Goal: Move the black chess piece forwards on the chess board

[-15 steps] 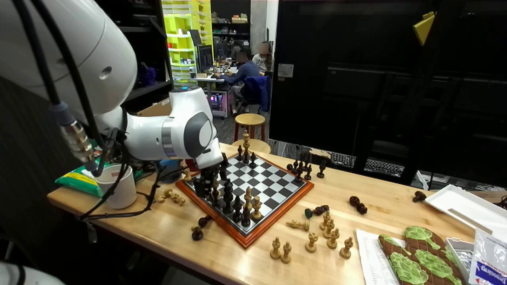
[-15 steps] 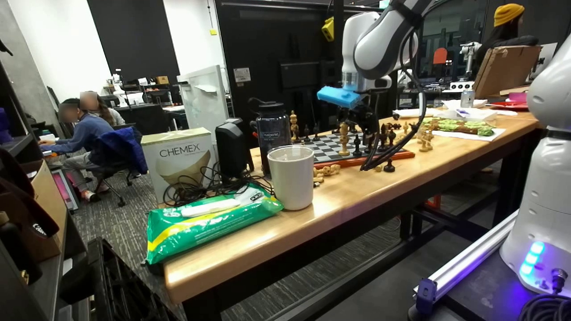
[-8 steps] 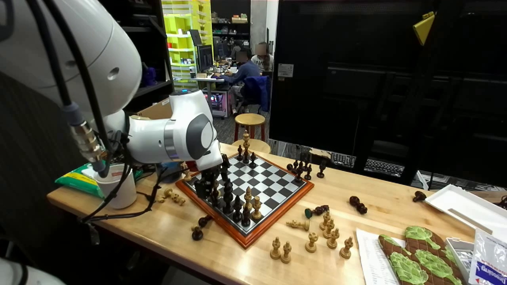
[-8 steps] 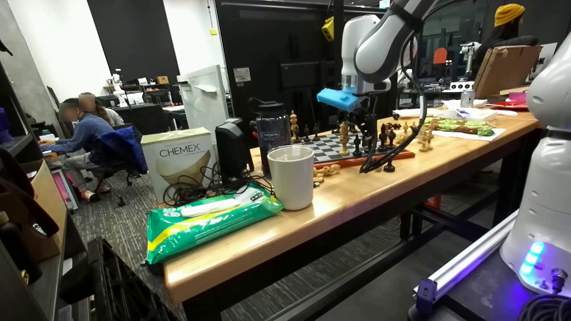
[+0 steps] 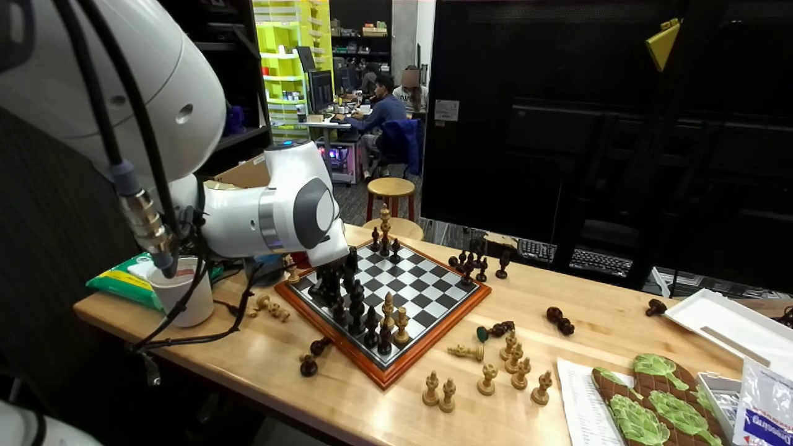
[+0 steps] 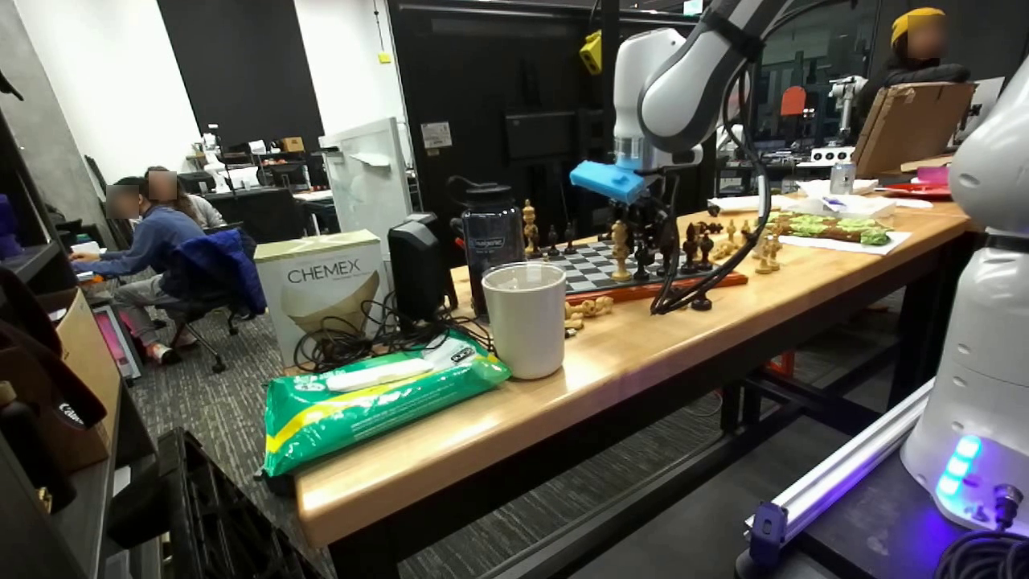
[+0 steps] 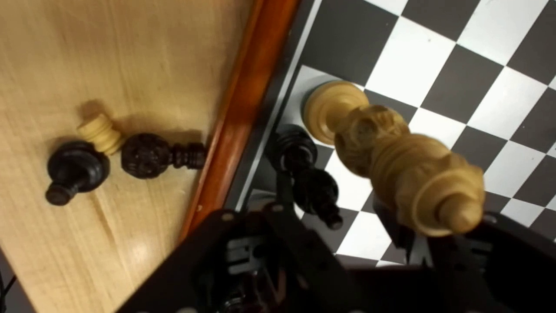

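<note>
The black chess piece (image 7: 315, 191) stands upright near the wooden border of the chess board (image 7: 430, 65), beside a tall light piece. My gripper (image 7: 339, 208) is over it, jaws partway together, with the piece between the fingers. The left finger (image 7: 285, 191) is close against its side; whether they touch I cannot tell. A gap with bare squares separates it from the right finger, which the light piece partly covers. In an exterior view the gripper (image 5: 334, 286) hangs dark above the same black piece (image 5: 339, 316) on the board (image 5: 412, 291).
The tall light piece (image 7: 417, 174) leans into view close to the right finger. More black pieces (image 5: 357, 310) and light pieces (image 5: 401, 325) crowd the board's near edge. Loose pieces (image 5: 308, 367) lie off the board. A white cup (image 6: 524, 322) and a dark bottle (image 6: 492, 233) stand nearby.
The jaws have come closer together with the black piece between them. The hand has sunk slightly, and the upper arm has shifted a little to the right in an exterior view.
</note>
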`<state>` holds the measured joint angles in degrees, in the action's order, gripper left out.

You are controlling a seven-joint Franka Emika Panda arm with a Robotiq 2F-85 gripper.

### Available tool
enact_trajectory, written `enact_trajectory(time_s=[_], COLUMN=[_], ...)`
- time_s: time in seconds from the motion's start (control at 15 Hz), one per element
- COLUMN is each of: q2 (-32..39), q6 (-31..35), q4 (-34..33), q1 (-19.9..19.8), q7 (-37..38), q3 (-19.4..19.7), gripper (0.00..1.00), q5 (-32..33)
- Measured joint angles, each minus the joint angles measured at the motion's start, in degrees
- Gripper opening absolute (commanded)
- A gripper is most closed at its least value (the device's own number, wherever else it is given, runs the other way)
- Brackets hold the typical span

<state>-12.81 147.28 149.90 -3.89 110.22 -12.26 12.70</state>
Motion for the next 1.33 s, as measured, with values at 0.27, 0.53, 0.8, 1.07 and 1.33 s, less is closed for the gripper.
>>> enact_trajectory(time_s=[0.27, 0.53, 0.8, 1.07, 1.33], q2=[0.4, 0.4, 0.4, 0.4, 0.3], q6=[0.0, -0.2, -1.3, -3.7, -7.2], q4=[0.0, -0.1, -1.1, -2.9, -5.2], q1=[0.0, 0.0, 0.0, 0.3, 0.9], q7=[0.1, 0.9, 1.9, 2.2, 3.0], q3=[0.0, 0.0, 0.0, -0.2, -0.5], gripper=[0.06, 0.06, 0.06, 0.06, 0.06], q5=[0.2, 1.7, 4.1, 5.9, 8.2])
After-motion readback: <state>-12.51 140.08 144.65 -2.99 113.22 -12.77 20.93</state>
